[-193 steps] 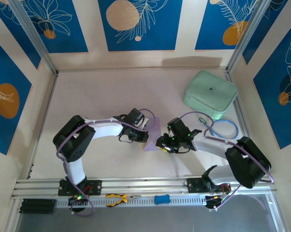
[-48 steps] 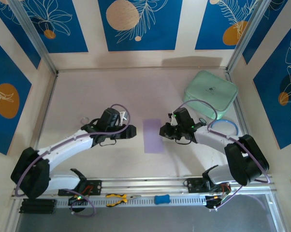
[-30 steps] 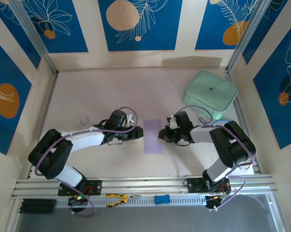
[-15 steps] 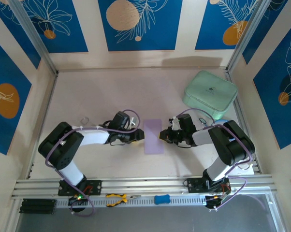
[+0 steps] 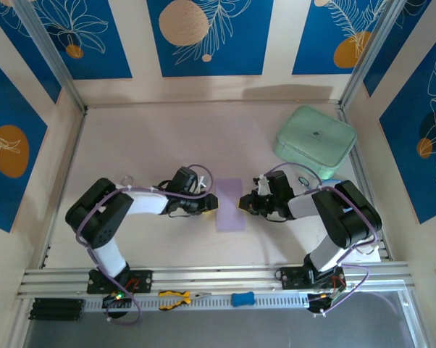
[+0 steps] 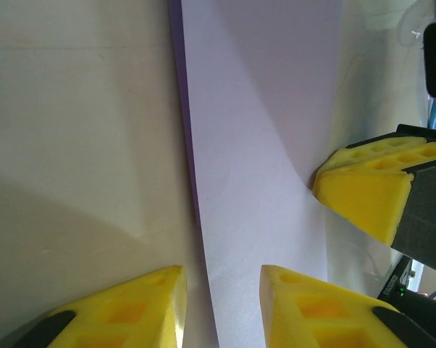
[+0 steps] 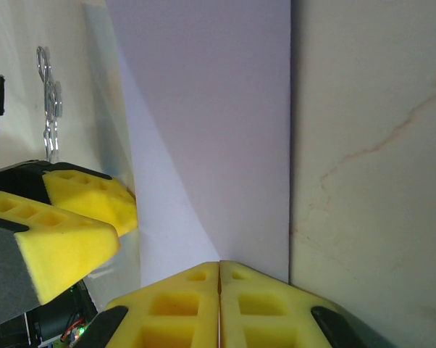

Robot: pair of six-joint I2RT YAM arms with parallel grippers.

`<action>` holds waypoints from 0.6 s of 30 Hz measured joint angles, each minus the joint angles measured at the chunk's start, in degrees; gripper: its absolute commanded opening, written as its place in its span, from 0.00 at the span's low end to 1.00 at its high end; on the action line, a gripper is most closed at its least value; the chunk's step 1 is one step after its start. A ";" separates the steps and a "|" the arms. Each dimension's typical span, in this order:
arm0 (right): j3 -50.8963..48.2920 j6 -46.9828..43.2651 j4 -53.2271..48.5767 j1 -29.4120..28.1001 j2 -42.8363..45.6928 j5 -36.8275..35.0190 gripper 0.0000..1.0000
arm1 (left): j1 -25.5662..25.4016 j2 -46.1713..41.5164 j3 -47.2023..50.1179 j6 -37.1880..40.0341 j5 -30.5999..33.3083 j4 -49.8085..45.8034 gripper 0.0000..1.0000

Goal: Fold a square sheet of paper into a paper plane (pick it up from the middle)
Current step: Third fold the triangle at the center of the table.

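One sheet of paper [image 5: 230, 206] lies flat near the middle of the table [image 5: 167, 138]. From above it looks like a pale lavender rectangle, longer from near to far than it is wide. Two arms reach in low towards it, one from each side.

The left gripper [image 5: 211, 205] sits at the paper's left edge. In the left wrist view its two yellow fingers [image 6: 142, 304] stand a little apart. The paper's left edge, with a thin darker purple strip along it, runs down into the gap between them. The pads are not pressed together, and nothing is pinched there that I can see.

The right gripper [image 5: 242, 203] is at the paper's right edge. In its own wrist view the two yellow pads meet along a closed seam, with their tips over the paper just inside its right edge. I cannot tell whether any paper is caught between them. A faint slanted shade line runs across the sheet from that side.

One mint-green rounded case [image 5: 314, 141] stands well apart at the far right. On the near rail lie one pair of yellow-handled pliers [image 5: 179, 296] and one small blue object [image 5: 242, 299].
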State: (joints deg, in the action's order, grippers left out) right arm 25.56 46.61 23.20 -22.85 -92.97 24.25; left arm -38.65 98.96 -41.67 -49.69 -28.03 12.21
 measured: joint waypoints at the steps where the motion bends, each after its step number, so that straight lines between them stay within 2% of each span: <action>1: 0.00 0.00 0.00 0.00 0.00 0.00 0.10 | 0.00 0.24 -0.07 -0.02 -0.13 0.37 0.31; 18: -0.02 0.00 0.02 0.00 0.00 0.00 0.10 | -0.39 1.42 -0.35 -1.31 -0.92 2.08 0.25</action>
State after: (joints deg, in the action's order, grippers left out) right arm 25.54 46.61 23.22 -22.85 -92.97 24.25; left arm -39.05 100.38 -42.02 -51.00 -28.95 14.28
